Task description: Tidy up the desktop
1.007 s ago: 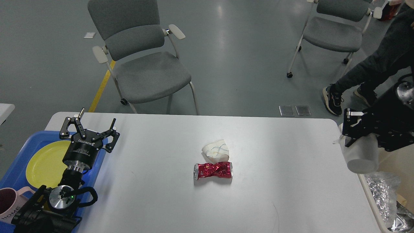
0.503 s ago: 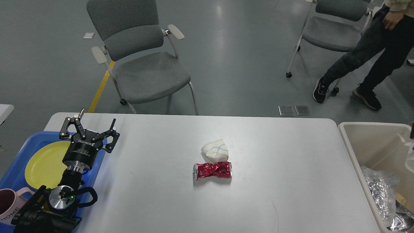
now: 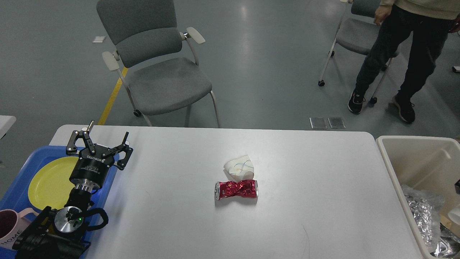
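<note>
**Left tool idle over the tray, two scraps left on the counter**

Left tool [image 3: 100, 144] hangs with its fingers spread wide and nothing between them, touching nothing, poised above the far edge of the blue tray [image 3: 21, 169]. Below and behind it you see the yellow plate [image 3: 50, 181] and a pink mug [image 3: 9, 225], which suggests the tray collects dishes. Your right tool is out of view.

Well off to the left tool's right, near the middle of the white counter [image 3: 305, 201], a crushed red can [image 3: 236, 189] lies on its side, with a crumpled white paper cup [image 3: 239, 166] just beyond it, almost touching. Farther right again, past the counter's edge, stands the beige bin [image 3: 413, 151] with foil [image 3: 422, 212] in it, likely where that rubbish belongs. Both scraps are not yet cleared.
</note>
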